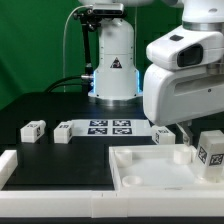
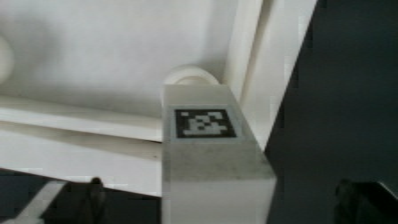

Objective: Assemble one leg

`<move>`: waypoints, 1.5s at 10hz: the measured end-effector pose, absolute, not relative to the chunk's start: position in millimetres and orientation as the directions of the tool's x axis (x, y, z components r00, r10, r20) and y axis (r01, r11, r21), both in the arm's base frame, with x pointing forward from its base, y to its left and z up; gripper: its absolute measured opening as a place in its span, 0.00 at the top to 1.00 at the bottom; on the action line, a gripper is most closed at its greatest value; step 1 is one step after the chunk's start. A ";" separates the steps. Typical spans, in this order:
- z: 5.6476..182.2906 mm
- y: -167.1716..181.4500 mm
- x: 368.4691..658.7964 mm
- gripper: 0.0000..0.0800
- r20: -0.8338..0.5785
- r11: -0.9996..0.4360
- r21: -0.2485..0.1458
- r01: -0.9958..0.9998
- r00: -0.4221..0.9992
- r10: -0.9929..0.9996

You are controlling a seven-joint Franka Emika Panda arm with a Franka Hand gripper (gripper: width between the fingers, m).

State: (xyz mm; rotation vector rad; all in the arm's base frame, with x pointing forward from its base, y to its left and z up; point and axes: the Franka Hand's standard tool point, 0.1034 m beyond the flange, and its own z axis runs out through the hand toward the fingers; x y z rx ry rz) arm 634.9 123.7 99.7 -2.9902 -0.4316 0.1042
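Observation:
In the wrist view a white leg (image 2: pixel 217 150) with a square tag on its face runs lengthwise between my two dark fingers (image 2: pixel 82 200). There is a gap on each side of it, so my gripper (image 2: pixel 222 205) is open around it and not touching. Its far end is at the large white panel (image 2: pixel 107 70). In the exterior view my gripper (image 1: pixel 187 133) is low over the panel's far right part (image 1: pixel 150 165), mostly hidden by the white hand. An upright tagged leg (image 1: pixel 212 150) stands just to its right. Three more legs (image 1: pixel 33 128) (image 1: pixel 63 131) (image 1: pixel 165 134) lie on the table.
The marker board (image 1: pixel 108 127) lies flat at the table's middle in front of the robot's base. A white raised rail (image 1: pixel 8 165) runs along the exterior view's left and near edge.

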 end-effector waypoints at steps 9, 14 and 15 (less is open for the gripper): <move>84.6 117.2 634.4 0.52 -0.033 -0.957 -0.121 0.265 0.962 0.270; 84.5 117.2 634.4 0.64 -0.041 -0.972 -0.120 0.203 0.977 0.209; 84.5 117.3 634.3 0.64 -0.050 -0.985 -0.116 0.129 0.990 0.136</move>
